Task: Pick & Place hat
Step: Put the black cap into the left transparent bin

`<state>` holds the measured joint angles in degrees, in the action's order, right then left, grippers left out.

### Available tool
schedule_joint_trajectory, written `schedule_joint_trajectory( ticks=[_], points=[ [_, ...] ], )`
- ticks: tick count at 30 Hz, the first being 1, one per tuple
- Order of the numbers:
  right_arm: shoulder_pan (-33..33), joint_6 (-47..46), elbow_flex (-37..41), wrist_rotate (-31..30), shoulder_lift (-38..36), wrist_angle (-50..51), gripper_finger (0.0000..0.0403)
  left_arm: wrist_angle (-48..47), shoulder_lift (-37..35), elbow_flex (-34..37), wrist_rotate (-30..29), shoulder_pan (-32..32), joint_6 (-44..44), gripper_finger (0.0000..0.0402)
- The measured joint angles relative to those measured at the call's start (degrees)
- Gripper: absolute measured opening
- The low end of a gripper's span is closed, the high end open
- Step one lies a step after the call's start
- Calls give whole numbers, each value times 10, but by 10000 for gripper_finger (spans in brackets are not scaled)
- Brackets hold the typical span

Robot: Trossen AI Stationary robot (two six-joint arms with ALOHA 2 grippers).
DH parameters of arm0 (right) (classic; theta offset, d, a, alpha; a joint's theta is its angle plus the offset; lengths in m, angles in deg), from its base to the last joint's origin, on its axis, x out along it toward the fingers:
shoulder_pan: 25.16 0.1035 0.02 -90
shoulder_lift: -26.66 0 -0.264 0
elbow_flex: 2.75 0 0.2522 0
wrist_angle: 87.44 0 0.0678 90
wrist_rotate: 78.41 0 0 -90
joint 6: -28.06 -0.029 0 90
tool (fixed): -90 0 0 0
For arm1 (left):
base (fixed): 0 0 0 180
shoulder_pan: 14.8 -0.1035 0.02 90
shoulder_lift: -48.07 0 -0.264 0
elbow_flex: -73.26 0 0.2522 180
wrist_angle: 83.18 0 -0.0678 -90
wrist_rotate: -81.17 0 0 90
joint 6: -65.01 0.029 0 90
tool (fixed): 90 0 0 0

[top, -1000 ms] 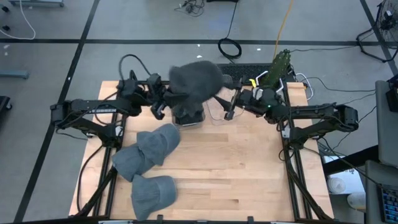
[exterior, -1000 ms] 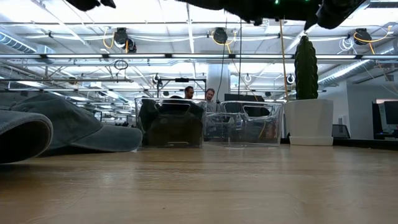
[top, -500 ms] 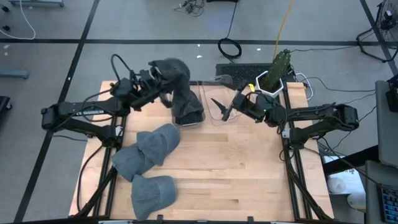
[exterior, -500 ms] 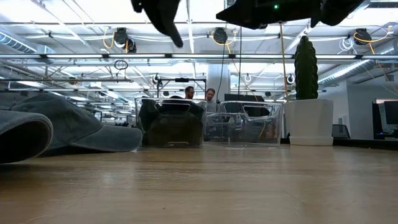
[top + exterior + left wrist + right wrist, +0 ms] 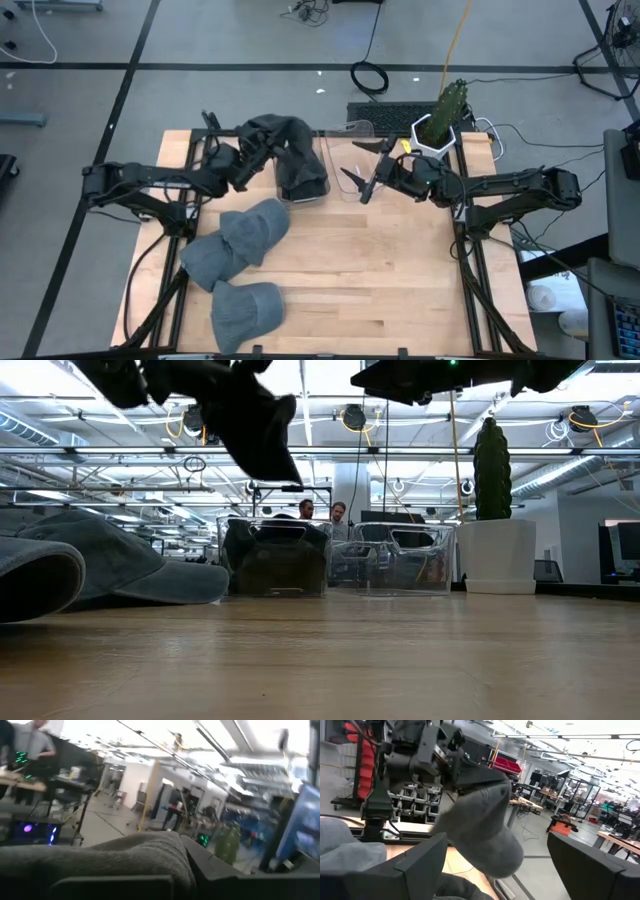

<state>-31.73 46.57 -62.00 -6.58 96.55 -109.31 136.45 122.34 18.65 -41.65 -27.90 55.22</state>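
So the left gripper (image 5: 243, 160) has its fingers pinched tight on a dark grey hat (image 5: 285, 140), holding it up in the air at the back of the table (image 5: 380, 270), right over the clear bin (image 5: 303, 178) that already looks stuffed with dark fabric. Part of the hat droops down toward that bin (you can see it hanging at the top of the low view too). The right gripper (image 5: 362, 180) sits just beside the bin on the other side, over the second clear bin (image 5: 352, 172), fingers spread wide with nothing between them.

Three more grey hats (image 5: 240, 250) lie in a loose heap near the left front of the table, the nearest one right by the stuffed bin, so my guess is the task is nowhere near finished.

What worries me: the grip seems to be on just one edge of a floppy hat, so it could slide out early, or drape over the bin wall instead of dropping inside. The bin looks pretty full already, so the hat may just sit on top and spill over. Also the open right fingers are close by, and if the hat swings that way it could snag on them
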Motion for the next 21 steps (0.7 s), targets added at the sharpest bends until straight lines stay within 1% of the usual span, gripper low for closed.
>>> schedule_joint_trajectory(
  ticks=[2, 5, 11, 15, 17, 21],
  points=[
    [0, 0, 0, 0, 0, 1, 330, 16, 15, 14, -33, -3, -9, 10],
    [0, -1, 0, 0, 0, 2, 329, 10, 40, 26, -76, -6, -7, 10],
    [0, -13, 0, 0, 0, 4, 329, 54, 107, 25, -83, -7, -54, 10],
    [0, -13, 0, 0, 0, 4, 329, 111, 151, 25, -91, -7, -70, 10],
    [0, -13, 0, 0, 0, 4, 329, 121, 167, 25, -94, -7, -89, 10],
    [0, -13, 0, 0, 0, 4, 329, 138, 197, 25, -143, -7, -97, 10]
  ],
)
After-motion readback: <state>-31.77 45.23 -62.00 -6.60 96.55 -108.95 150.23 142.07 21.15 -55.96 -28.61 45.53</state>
